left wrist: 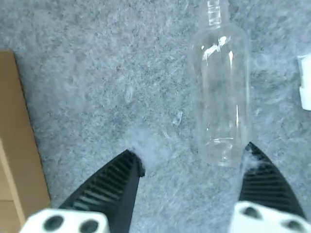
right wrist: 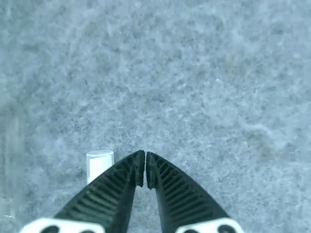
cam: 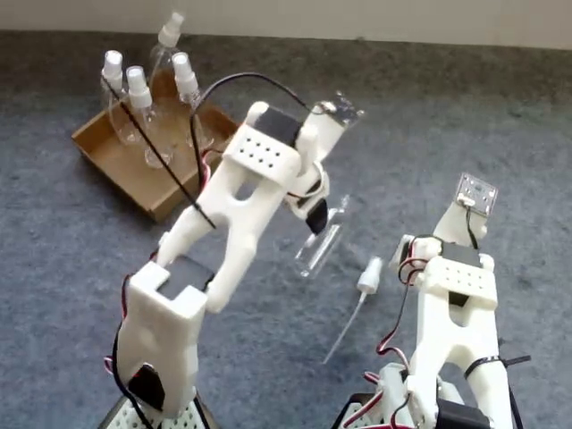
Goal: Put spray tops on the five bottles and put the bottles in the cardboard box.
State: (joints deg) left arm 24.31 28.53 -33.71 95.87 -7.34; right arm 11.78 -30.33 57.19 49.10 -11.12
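High view is showing the cardboard box sitting near the counter's far left corner, with four bottles standing upright in it, each wearing a white spray top. A fifth bottle is lying uncapped on its side around the middle of the counter. A loose spray top is lying just beside it, toward the near right, its thin tube pointing at the near edge.

In the left wrist view the left claw is spreading wide over the counter, one finger sitting just beside the base of the clear bottle; whether they are touching I cannot tell. The box wall is showing off to one side.

In the right wrist view the right claw is pressing its fingers together on nothing, with the spray top's white cap lying just beside one finger.
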